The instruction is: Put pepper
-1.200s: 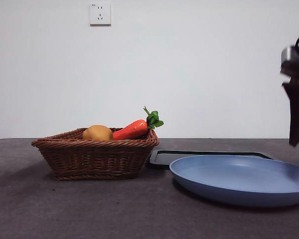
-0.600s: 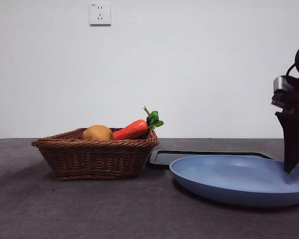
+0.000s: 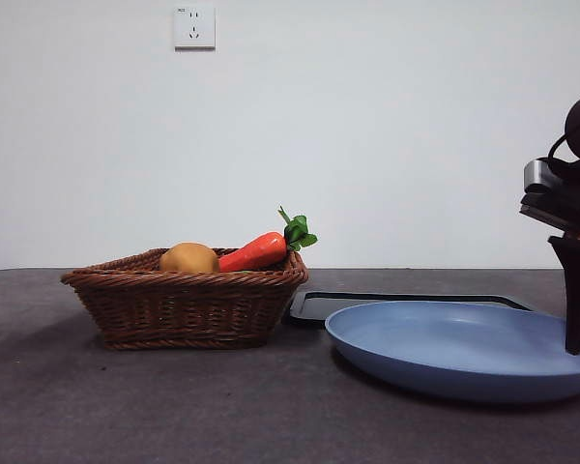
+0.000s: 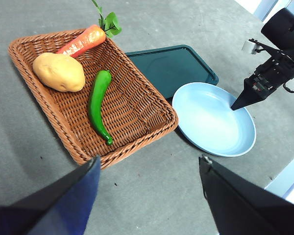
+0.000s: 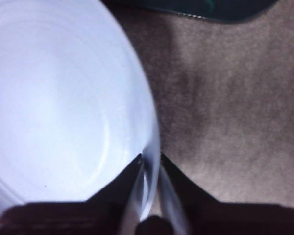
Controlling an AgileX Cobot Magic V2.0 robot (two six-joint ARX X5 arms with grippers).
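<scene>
Both right gripper [image 5: 150, 161] jaws pinch the plate [image 3: 445, 348] rim; pepper [image 4: 98, 105] lies in the basket [image 4: 152, 117] beside the plate; left gripper [image 4: 147, 171] hovers open.

We record a glossy dark-green pepper [image 4: 98, 105], an orange-red carrot [image 4: 82, 41] with green leaves, and a tan-yellow potato [image 4: 59, 72] in a brown woven wicker basket [image 4: 142, 113]. The plate [image 4: 210, 122] is pale blue, the tray [image 4: 172, 66] dark teal, the counter [image 3: 174, 406] mottled grey. The right gripper [image 5: 150, 159] is black.
</scene>
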